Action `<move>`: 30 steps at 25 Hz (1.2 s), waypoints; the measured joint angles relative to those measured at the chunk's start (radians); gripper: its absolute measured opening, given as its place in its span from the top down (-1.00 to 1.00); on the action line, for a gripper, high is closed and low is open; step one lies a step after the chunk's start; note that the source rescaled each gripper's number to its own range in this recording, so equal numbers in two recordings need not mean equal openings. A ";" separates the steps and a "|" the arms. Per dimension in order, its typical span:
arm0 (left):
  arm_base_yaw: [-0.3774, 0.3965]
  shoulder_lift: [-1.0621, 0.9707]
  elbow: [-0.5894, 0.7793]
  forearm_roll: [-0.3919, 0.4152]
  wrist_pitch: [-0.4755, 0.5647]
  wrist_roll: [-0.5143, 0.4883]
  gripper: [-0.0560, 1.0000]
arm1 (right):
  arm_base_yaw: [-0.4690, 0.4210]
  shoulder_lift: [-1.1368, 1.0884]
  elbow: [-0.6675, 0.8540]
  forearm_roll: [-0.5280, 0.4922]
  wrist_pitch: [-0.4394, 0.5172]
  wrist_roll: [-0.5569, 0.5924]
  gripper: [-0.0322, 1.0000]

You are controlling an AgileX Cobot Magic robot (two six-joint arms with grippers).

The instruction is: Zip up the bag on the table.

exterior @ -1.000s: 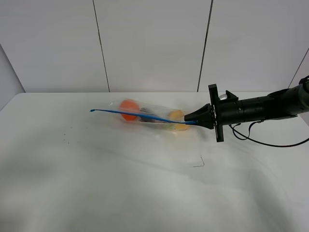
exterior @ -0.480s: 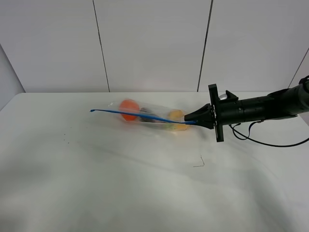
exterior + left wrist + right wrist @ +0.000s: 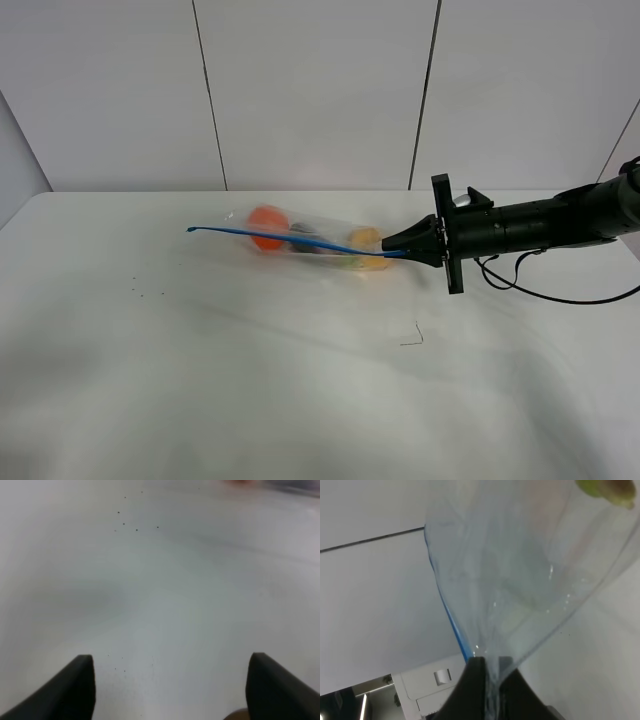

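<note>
The clear plastic bag [image 3: 315, 240] lies on the white table [image 3: 250, 380] toward the back, with orange, dark and yellow produce inside. Its blue zipper strip [image 3: 290, 240] runs from the free left end to the right end. My right gripper [image 3: 408, 250] is shut on that right end of the zipper strip; in the right wrist view the bag [image 3: 510, 580] fans out from between the closed fingers [image 3: 475, 685]. My left gripper [image 3: 170, 685] stands open over bare table [image 3: 165, 590], nothing between its fingers, out of the high view.
A black cable [image 3: 540, 290] trails from the right arm over the table's right side. A small dark mark [image 3: 414, 338] sits on the table in front of the bag. Tiny dark specks [image 3: 140, 292] dot the left part. A panelled wall stands behind.
</note>
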 joint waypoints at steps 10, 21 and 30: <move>0.000 0.000 0.000 0.000 0.000 0.000 -1.00 | 0.000 0.000 0.000 -0.003 0.000 -0.004 0.94; 0.000 0.000 0.000 0.000 0.000 0.000 -1.00 | -0.008 -0.007 -0.032 -0.164 0.001 0.008 -0.93; 0.000 0.000 0.000 0.000 0.000 0.000 -1.00 | -0.003 -0.009 -0.412 -1.014 -0.003 0.420 -1.00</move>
